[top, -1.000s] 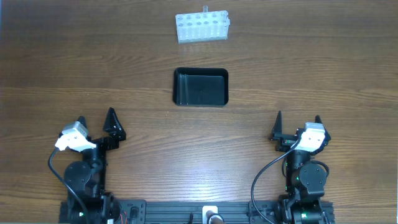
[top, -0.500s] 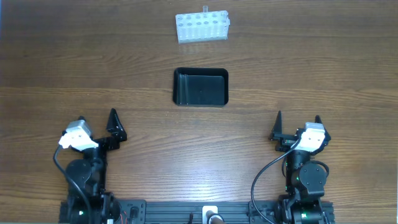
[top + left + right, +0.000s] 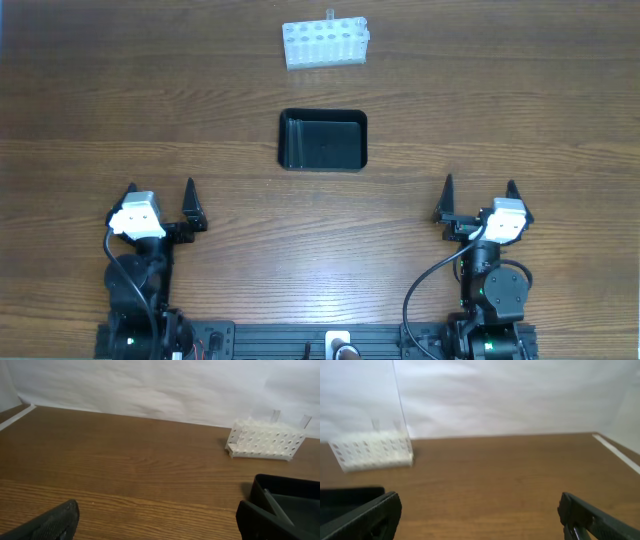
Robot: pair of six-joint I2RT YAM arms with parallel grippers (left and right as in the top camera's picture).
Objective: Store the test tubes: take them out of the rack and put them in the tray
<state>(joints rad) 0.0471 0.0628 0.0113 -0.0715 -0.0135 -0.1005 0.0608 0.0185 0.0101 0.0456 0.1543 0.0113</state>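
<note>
both arms low by their bases, jaws spread wide
left gripper [image 3: 160,190] and right gripper [image 3: 480,186] grip nothing; beyond them the black tray [image 3: 284,140] sits on the wooden table [image 3: 520,100], and farther back the white rack [image 3: 325,46] holds clear test tubes [image 3: 275,415] upright.

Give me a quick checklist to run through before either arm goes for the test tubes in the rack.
1. Fingers of the left end effector apart: ok.
2. Fingers of the right end effector apart: ok.
3. The rack upright, with test tubes standing in it: ok.
4. The tray flat on the table, on the arms' side of the rack: ok.
5. Either end effector already at the rack: not ok, both are near their bases.
6. Whether the tray already holds tubes: cannot tell.
</note>
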